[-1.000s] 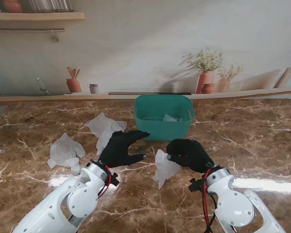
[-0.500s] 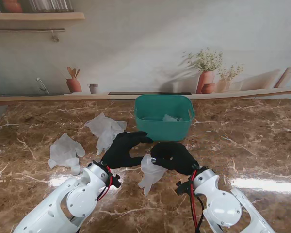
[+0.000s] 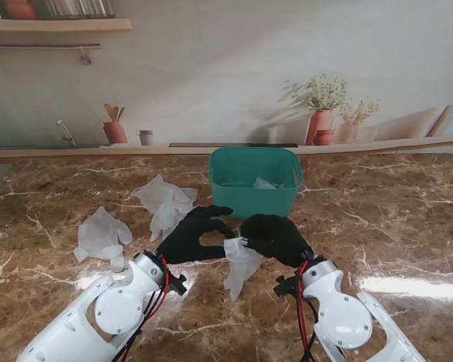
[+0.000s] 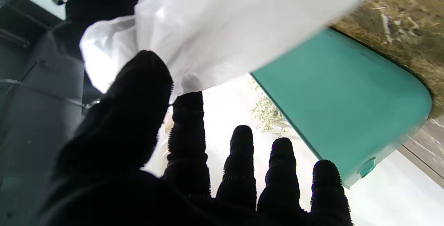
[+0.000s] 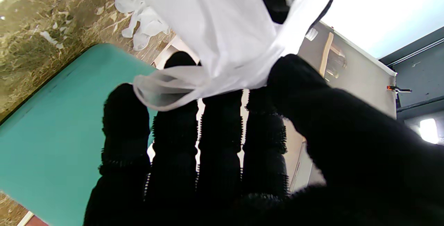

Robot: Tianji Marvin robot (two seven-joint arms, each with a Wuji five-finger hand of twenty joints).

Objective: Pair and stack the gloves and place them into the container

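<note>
The held glove (image 3: 240,264) hangs limp just in front of the teal container (image 3: 255,181), pinched at its cuff end by the right robot hand (image 3: 275,237), thumb against fingers, with most of it dangling toward the worktop (image 3: 408,219). The left robot hand (image 3: 190,235) is right beside it with fingers spread, one fingertip (image 4: 187,104) touching the film but nothing closed on it. Main worry imo: that pinch is only on a thin fold (slippery stuff), so a quick swing could slide it out, or the dangling end could snag the container's rim. Also, two more gloves (image 3: 164,200) (image 3: 102,235) lie loose off to the left, so dropping this one in alone would break the pairing.
</note>
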